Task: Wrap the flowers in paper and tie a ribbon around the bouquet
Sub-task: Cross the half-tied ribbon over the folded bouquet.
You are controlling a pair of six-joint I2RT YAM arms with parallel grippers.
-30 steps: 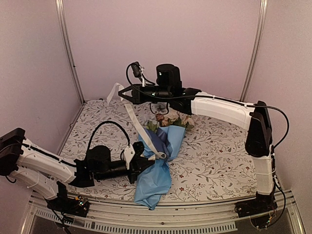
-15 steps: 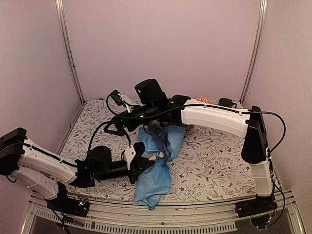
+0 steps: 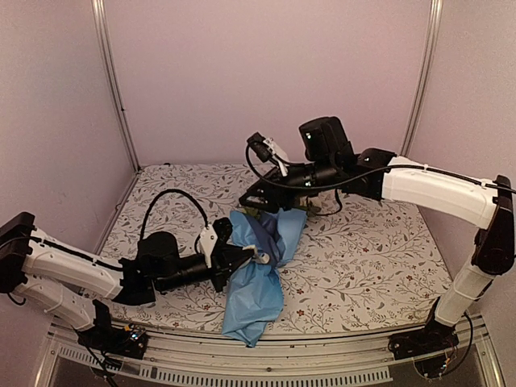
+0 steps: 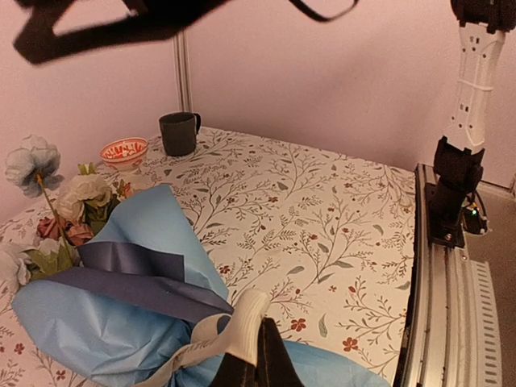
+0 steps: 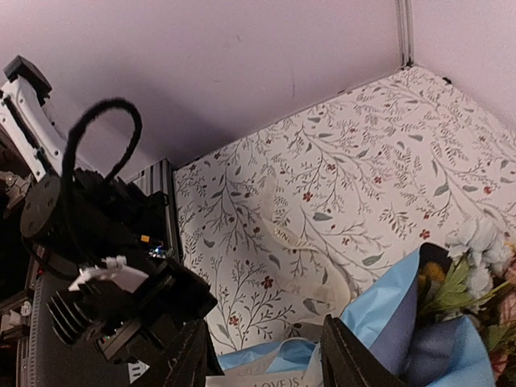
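Paper (image 5: 385, 316), flowers (image 5: 476, 242), perhaps ribbon (image 5: 264, 380)

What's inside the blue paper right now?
The flowers poke out of the open end of the paper: white, pink and pale blue heads with green leaves. Their stems are covered, so I can't see them.

White arm shells (image 3: 427, 181), black joints (image 3: 492, 250) — looping black cables (image 3: 174, 192).

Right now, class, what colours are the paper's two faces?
The paper: light blue outside, navy inside; best in left wrist view.
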